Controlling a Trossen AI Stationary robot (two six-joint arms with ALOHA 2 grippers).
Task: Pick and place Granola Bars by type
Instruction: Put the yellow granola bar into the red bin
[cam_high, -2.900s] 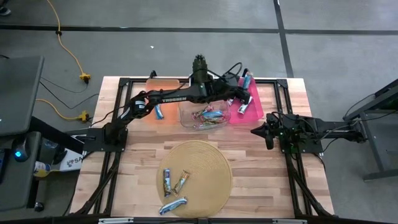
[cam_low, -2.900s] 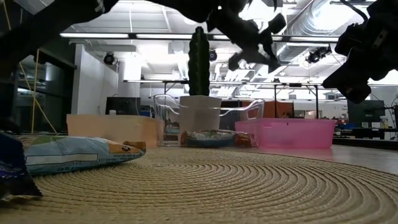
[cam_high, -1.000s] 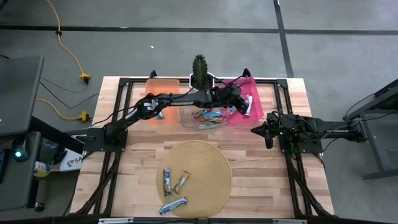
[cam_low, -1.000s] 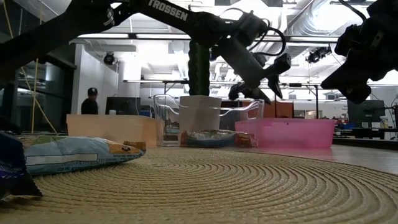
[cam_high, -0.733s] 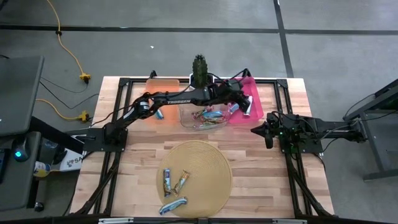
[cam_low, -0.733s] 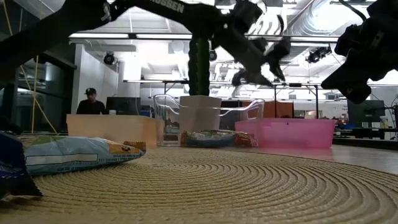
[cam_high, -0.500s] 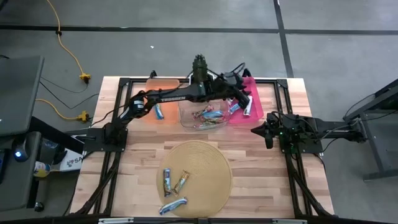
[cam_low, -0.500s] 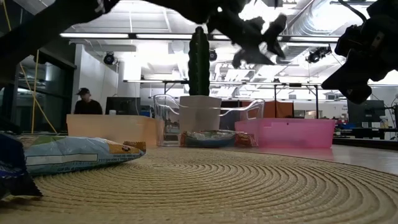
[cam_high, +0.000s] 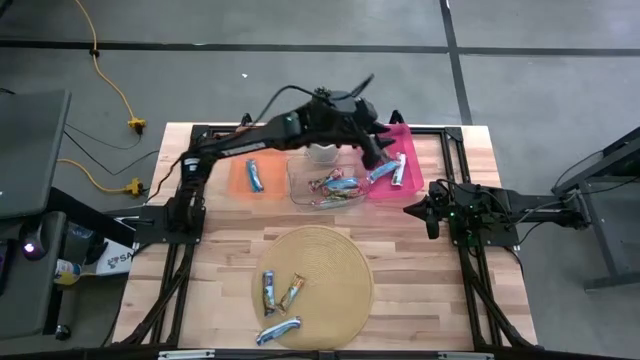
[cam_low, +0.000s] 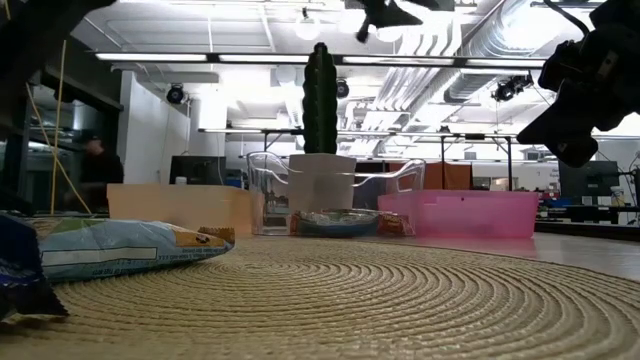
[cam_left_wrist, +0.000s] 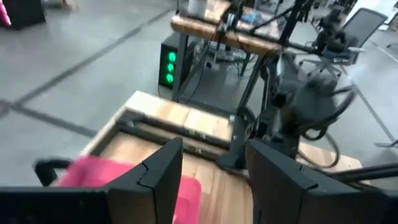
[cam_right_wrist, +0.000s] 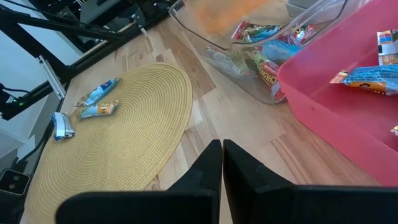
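Our left end effector has risen from the pink bin at the desk's far edge, its fingers spread and empty; several glossy foil Granola Bars now lie inside. Three more bars rest on the round woven mat, and our right end effector waits pinched shut near the right edge.

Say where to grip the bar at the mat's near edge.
Grip the bar across its narrow middle, coming straight down from above: it lies flat on the mat, apart from the two others, long axis roughly left to right, so the fingers should straddle its long sides.
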